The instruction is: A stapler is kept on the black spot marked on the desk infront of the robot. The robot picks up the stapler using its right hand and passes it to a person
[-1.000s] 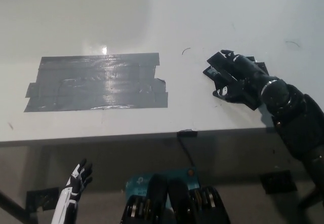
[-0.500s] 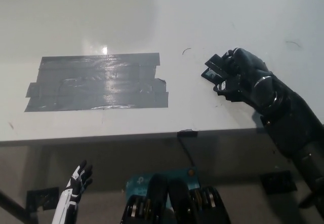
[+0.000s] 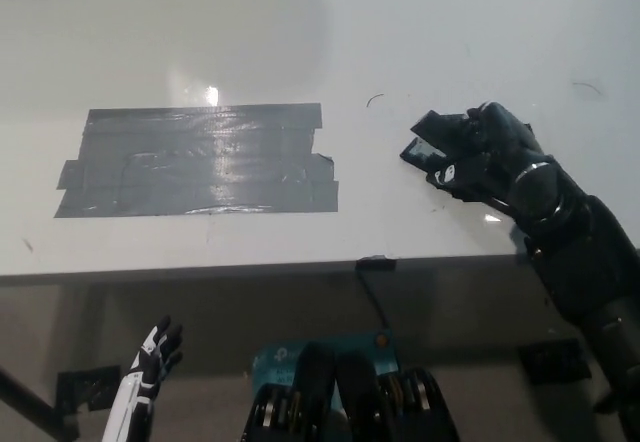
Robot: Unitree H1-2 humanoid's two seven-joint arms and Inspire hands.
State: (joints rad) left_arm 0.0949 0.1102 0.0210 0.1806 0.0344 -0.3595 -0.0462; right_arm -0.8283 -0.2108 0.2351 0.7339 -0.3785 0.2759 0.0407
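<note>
Lighting is even and fairly bright on my white desk, with a broad soft shadow across its upper left. A glare spot sits on the grey tape patch. The area below the desk edge is dim. The picture is slightly soft throughout.

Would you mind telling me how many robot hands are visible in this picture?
2. The black right hand is over the white desk at the right, closed on a black stapler. The white left hand hangs below the desk edge at lower left, fingers apart.
</note>
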